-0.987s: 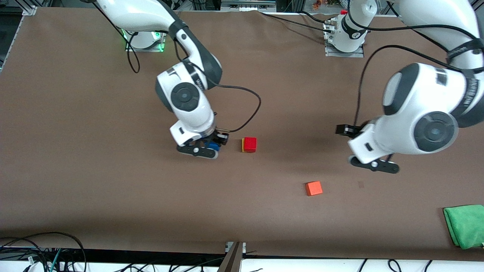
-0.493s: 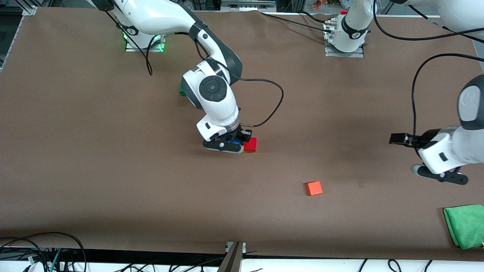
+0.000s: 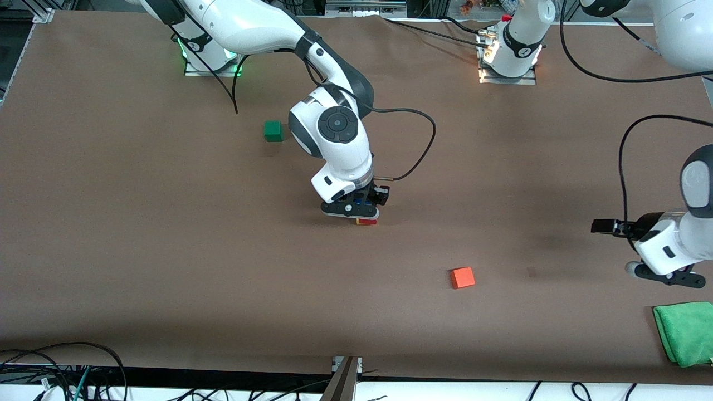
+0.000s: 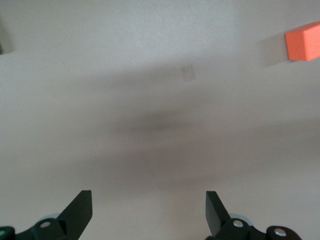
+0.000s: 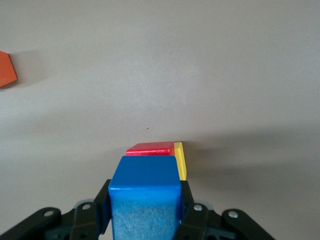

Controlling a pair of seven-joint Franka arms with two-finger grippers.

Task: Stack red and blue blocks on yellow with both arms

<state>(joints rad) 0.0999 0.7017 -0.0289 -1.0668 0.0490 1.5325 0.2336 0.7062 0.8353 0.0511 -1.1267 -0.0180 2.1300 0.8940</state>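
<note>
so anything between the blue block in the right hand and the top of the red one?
Nothing visible. The right hand holds the blue block over the red block, which sits on the yellow block. The red top shows bare.

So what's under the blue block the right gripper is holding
Under the blue block, held by the right gripper, sits the red block on the yellow block; most of both is covered.

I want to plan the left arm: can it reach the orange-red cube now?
Probably yes: the left end effector is open and holds nothing, and the orange-red cube lies alone on the bare table with nothing between them.
</note>
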